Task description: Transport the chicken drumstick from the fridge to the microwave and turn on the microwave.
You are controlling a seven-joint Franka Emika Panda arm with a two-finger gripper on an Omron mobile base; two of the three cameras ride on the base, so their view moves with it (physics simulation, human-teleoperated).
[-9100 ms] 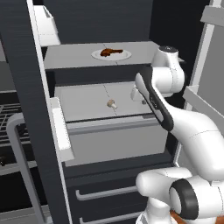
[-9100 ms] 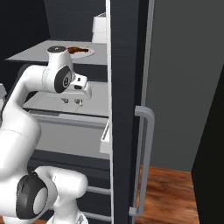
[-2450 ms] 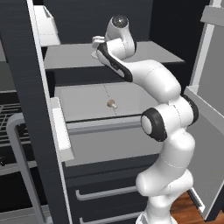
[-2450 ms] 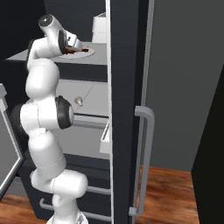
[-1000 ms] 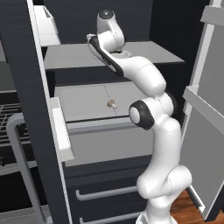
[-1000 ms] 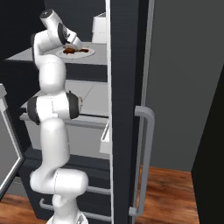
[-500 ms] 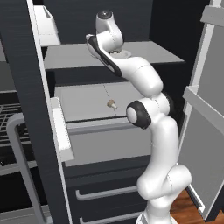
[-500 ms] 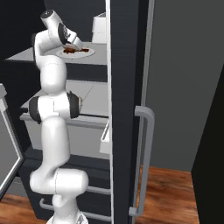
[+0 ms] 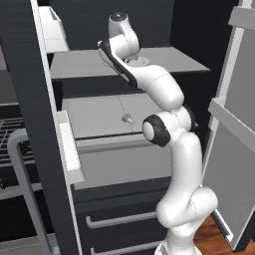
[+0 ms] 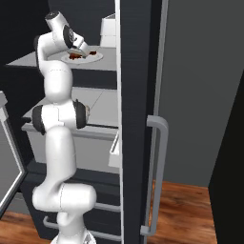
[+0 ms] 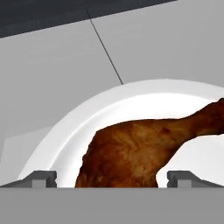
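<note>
The chicken drumstick [image 11: 140, 148] is reddish-brown and glossy and lies on a white plate [image 11: 87, 122] on the fridge's upper shelf [image 9: 79, 64]. My gripper [image 11: 113, 179] is open just above it. One fingertip [image 11: 41, 178] stands on each side of the thick end, and neither touches the meat. In the right base view the gripper [image 10: 78, 47] hangs over the drumstick [image 10: 76, 55] and the plate [image 10: 93, 57]. In the left base view my arm covers most of the plate [image 9: 141, 61]. The microwave is out of view.
Below the shelf, a pale pull-out drawer [image 9: 99, 114] holds a tiny beige mushroom-shaped item [image 9: 127, 118]. A white door bin [image 9: 52, 30] sits on the open left door. The right fridge door [image 10: 138, 95] with its handle [image 10: 159, 176] stands close beside the arm. A black stove [image 9: 10, 134] is at the left.
Since nine seconds ago the arm has risen from drawer height to the upper shelf and come over the plate. Over the last second it has hardly moved, and the jaws stay wide.
</note>
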